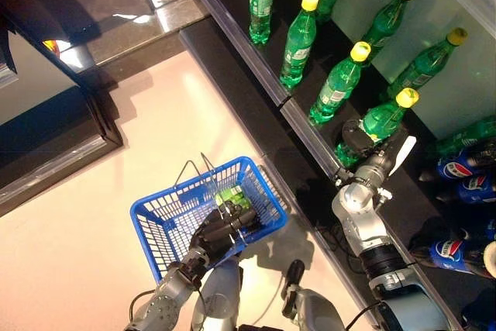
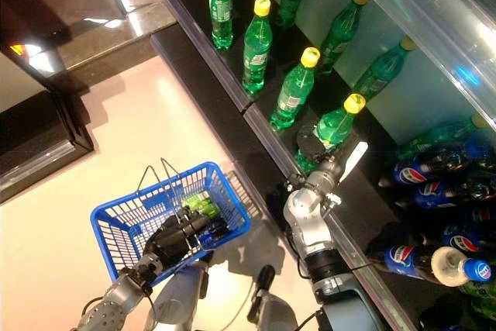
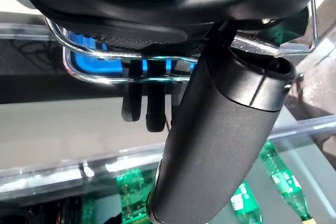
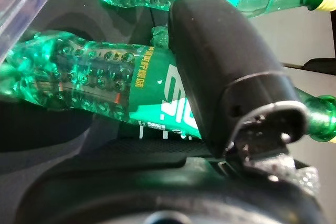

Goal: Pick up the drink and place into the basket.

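Up along the right side runs a long dark shelf (image 1: 256, 106) with a clear rail at its front edge. It is the biggest thing in sight. Green bottles with yellow caps stand on it in a row, and blue cola bottles (image 1: 465, 167) lie further along, near the robot's right arm.

Next in size is the pale floor (image 1: 93, 246), and on it or just above it is the blue basket (image 1: 155, 218). It has open mesh walls and thin metal wire handles (image 1: 203, 167). The left hand (image 1: 221, 232) is at the basket's near rim. In the left wrist view its fingers (image 3: 139, 106) are hooked over a wire handle, with the thumb (image 3: 220, 140) standing out in front. So this hand is curled round the handle. Something green (image 1: 231, 196) already lies inside the basket, by the fingers.

The right hand (image 1: 358, 141) has reached onto the shelf. It is open round the green drink bottle (image 1: 381, 123), the nearest one in the row. In the right wrist view the thumb (image 4: 220, 66) stands across in front of the bottle's label, and the bottle's dimpled body sticks out to one side. The bottle is on the shelf, not in the basket.
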`<state>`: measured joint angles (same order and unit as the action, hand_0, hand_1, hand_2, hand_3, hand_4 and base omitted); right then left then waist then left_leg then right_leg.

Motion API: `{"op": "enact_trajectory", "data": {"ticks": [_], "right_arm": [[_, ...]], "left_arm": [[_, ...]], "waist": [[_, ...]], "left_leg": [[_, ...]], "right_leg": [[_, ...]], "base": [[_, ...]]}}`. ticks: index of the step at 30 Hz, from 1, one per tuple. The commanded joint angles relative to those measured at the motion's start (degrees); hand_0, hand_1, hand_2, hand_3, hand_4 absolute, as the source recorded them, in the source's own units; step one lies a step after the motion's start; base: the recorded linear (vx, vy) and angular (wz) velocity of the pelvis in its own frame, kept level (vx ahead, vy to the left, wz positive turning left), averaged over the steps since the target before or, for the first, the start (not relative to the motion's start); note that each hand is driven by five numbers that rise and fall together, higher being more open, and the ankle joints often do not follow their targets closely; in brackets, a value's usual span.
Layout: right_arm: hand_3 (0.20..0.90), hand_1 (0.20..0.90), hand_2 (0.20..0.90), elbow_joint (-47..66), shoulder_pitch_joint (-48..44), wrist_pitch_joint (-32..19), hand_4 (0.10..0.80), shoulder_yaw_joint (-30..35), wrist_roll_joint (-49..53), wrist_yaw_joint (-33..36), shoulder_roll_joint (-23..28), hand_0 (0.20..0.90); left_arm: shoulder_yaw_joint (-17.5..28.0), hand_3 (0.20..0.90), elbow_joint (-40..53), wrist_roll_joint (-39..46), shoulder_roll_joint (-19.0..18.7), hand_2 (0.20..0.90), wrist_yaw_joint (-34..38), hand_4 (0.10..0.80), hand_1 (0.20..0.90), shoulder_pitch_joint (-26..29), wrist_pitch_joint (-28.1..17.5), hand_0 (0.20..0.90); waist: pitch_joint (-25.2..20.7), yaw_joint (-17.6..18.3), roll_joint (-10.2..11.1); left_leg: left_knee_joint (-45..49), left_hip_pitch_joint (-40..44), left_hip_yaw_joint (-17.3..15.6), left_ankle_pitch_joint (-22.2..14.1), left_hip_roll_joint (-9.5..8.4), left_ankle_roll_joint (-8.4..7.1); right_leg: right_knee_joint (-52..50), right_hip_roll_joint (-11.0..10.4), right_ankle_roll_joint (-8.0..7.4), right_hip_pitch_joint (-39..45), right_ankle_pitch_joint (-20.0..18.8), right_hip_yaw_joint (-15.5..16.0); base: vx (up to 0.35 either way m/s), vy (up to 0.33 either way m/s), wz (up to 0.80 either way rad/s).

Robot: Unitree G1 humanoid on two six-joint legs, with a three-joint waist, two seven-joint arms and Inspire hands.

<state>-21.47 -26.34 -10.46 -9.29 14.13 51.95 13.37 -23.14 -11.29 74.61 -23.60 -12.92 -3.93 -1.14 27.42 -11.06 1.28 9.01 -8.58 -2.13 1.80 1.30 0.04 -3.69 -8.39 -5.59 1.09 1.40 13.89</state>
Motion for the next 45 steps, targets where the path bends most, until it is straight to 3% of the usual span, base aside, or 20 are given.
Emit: {"op": "enact_trajectory", "data": {"ticks": [1,11,22,36,45], "right_arm": [[0.200,0.300,0.300,5.0,-1.9,-4.8,0.100,-0.1,-2.3,2.0,0.9,0.300],[0.200,0.300,0.300,8.8,3.2,-4.1,0.100,0.2,-5.6,4.2,0.1,0.300],[0.200,0.300,0.300,25.3,12.6,-5.3,0.100,-0.5,-14.5,1.3,1.2,0.300],[0.200,0.300,0.300,36.8,16.6,-8.0,0.100,-7.6,-5.0,-17.1,2.6,0.300],[0.200,0.300,0.300,34.4,16.3,-7.1,0.100,-17.1,7.4,-28.3,0.7,0.300]], "left_arm": [[1.4,0.200,18.5,-0.9,2.3,0.300,-12.2,0.100,0.300,2.8,-4.0,0.300],[1.6,0.200,19.2,-2.0,3.8,0.300,-12.7,0.100,0.300,-1.3,-2.8,0.300],[1.1,0.200,20.7,-2.2,5.7,0.300,-13.6,0.100,0.300,-7.3,-5.5,0.300],[-1.0,0.200,21.5,-2.2,6.8,0.300,-13.3,0.100,0.300,-7.6,-8.1,0.300],[-5.6,0.200,23.0,-2.2,6.8,0.300,-15.5,0.100,0.300,-5.8,-6.7,0.300]], "waist": [[-7.7,-1.4,0.1],[-10.3,-0.9,-0.5],[-14.7,2.0,-1.1],[-16.3,4.6,-1.2],[-14.8,4.3,-1.3]], "left_leg": [[3.1,0.6,6.6,-1.9,5.40,-4.92],[1.8,4.0,5.2,-1.5,6.11,-5.10],[-0.4,8.7,1.6,-1.6,6.16,-4.94],[-0.4,10.9,-1.2,-1.7,5.99,-4.92],[4.6,9.1,-1.2,-2.9,5.97,-5.25]], "right_leg": [[3.0,-6.8,-5.32,1.2,-8.8,-1.3],[2.8,-7.0,-5.50,3.2,-8.3,-1.1],[2.5,-6.8,-5.10,4.7,-7.0,-2.8],[1.2,-6.0,-3.55,5.1,-5.4,-3.9],[-1.5,-6.4,-2.70,4.8,-4.7,-3.1]], "base": [[0.058,0.017,0.00],[0.050,0.029,-0.01],[0.018,0.064,-0.09],[-0.023,0.037,-0.06],[0.002,0.003,0.00]]}}
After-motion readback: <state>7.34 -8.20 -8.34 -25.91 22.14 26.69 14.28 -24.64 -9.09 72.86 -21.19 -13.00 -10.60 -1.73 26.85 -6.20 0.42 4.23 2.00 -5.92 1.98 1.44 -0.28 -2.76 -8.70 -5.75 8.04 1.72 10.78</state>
